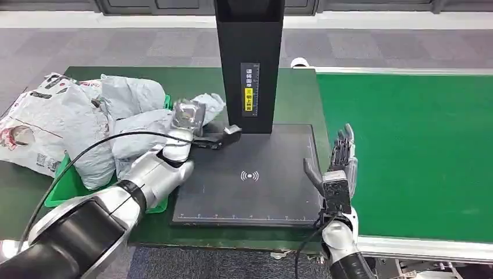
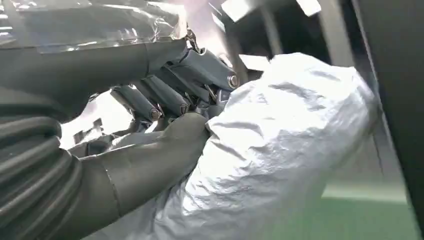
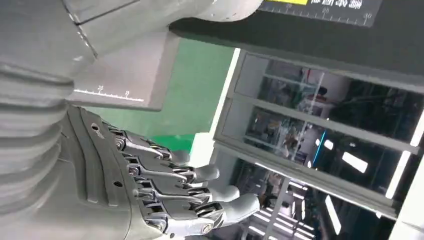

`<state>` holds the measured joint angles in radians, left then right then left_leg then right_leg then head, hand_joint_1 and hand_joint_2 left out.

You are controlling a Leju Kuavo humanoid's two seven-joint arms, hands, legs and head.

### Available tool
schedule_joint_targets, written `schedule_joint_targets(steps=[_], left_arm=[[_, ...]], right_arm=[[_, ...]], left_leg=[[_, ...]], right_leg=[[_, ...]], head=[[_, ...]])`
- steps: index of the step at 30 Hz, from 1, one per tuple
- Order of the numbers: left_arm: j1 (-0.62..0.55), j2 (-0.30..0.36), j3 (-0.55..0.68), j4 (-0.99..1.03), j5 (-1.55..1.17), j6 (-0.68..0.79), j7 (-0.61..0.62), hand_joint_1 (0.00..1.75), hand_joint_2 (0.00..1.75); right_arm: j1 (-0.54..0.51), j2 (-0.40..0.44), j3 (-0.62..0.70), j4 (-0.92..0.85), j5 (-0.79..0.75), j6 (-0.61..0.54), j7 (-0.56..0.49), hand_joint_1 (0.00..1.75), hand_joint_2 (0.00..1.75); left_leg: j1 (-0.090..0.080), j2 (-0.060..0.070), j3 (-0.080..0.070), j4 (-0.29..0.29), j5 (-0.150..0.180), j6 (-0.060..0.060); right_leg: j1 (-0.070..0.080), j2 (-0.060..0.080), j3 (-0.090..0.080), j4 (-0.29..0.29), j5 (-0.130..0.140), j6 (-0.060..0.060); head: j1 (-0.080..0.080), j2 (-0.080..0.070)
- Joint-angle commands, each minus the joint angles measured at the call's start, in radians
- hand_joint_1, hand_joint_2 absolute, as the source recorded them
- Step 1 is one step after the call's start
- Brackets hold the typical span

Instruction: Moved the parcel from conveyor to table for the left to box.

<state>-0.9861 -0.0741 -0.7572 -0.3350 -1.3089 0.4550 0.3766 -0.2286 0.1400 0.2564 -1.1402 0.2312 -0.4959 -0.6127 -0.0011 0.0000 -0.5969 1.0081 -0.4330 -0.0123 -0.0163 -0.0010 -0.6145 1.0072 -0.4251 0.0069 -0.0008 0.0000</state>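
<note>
Since the left hand (image 1: 200, 125) only has its fingers and thumb wrapped on one bunched end of the grey parcel (image 2: 280, 150), I'd guess the slippery bag could slide out, or snag on the black scanner post (image 1: 250, 64) just beside it. Parcel's a crumpled, shiny poly mailer, soft-looking, hanging right by the heaped bin (image 1: 64, 189). Right hand (image 1: 340, 168) is empty, fingers straight and apart, over by the conveyor (image 1: 418, 151).

arms (image 1: 152, 174): silver shells, black joints (cable looped) | hand (image 3: 165, 200): grey, ribbed cover
</note>
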Motion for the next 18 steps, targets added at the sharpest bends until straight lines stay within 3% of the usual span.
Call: schedule_joint_targets(steps=[1, 11, 13, 16, 18], left_arm=[[-0.070, 0.075, 0.222, -0.109, -0.108, 0.102, -0.009, 1.75, 1.75], [-0.066, 0.067, 0.236, -0.102, -0.132, 0.125, 0.010, 1.75, 1.75], [-0.057, 0.114, 0.305, -0.139, -0.171, 0.196, 0.039, 1.75, 1.75], [-0.015, 0.206, 0.394, -0.199, -0.256, 0.152, 0.049, 1.75, 1.75], [0.010, 0.270, 0.369, -0.200, -0.262, 0.129, 0.089, 1.75, 1.75]], right_arm=[[0.004, -0.010, -0.063, -0.037, 0.009, 0.000, 0.021, 0.00, 1.75], [0.002, -0.008, -0.065, -0.033, 0.008, 0.000, 0.021, 0.00, 1.75], [-0.004, -0.009, -0.064, -0.024, 0.005, 0.003, 0.022, 0.00, 1.75], [-0.016, -0.011, -0.063, -0.004, -0.004, 0.015, 0.023, 0.00, 1.75], [-0.021, -0.008, -0.061, 0.007, -0.005, 0.019, 0.021, 0.00, 1.75]], left_leg=[[0.001, 0.002, 0.000, 0.000, -0.001, 0.000], [0.002, 0.001, -0.001, 0.000, 0.000, 0.000], [0.001, 0.001, -0.001, 0.000, 0.000, 0.000], [0.003, 0.004, -0.001, 0.000, 0.000, -0.001], [0.002, 0.005, 0.000, -0.002, 0.000, -0.001]], right_leg=[[0.001, 0.002, -0.001, 0.000, 0.000, -0.001], [0.001, 0.000, 0.000, -0.001, 0.000, -0.001], [0.000, 0.001, -0.001, 0.000, 0.001, -0.001], [0.002, 0.004, -0.001, -0.001, 0.001, -0.001], [0.001, 0.005, 0.000, -0.002, 0.002, -0.002]], head=[[0.000, 0.000], [0.000, 0.000], [0.000, 0.000], [0.000, 0.000], [0.000, 0.000]])
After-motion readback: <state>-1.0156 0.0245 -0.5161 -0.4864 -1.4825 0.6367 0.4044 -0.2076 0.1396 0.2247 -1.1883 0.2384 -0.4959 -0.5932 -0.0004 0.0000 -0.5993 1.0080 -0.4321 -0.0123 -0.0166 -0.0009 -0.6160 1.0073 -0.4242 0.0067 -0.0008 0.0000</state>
